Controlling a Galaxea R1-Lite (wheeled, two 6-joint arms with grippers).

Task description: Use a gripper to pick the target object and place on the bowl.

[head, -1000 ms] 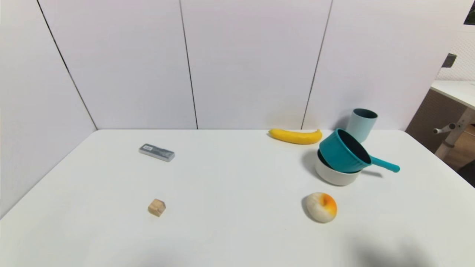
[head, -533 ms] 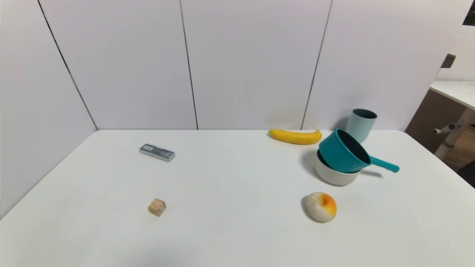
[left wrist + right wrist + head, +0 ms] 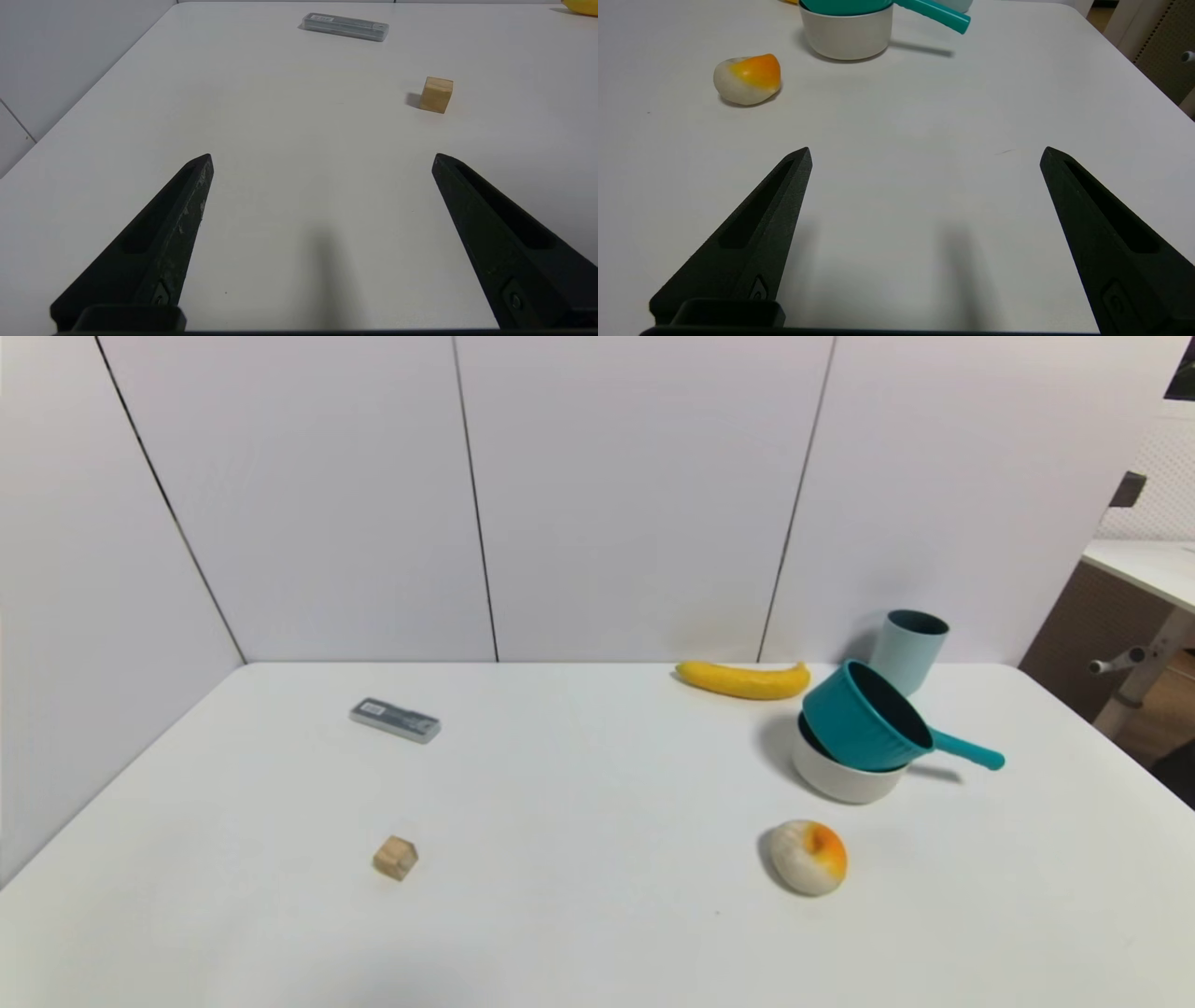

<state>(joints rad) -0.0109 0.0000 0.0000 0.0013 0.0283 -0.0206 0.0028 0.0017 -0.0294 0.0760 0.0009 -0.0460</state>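
Observation:
The teal saucepan rests tilted in the off-white bowl at the right of the table, its handle pointing right. Both also show in the right wrist view, the saucepan on the bowl. Neither gripper shows in the head view. My right gripper is open and empty over bare table, well short of the bowl. My left gripper is open and empty over the table's left part.
A pale blue cup stands behind the saucepan, with a banana to its left. A white-orange ball lies in front of the bowl. A wooden cube and a grey case lie on the left side.
A shadow at the bottom right of the head view one second ago has gone. The saucepan, bowl and other objects have not moved.

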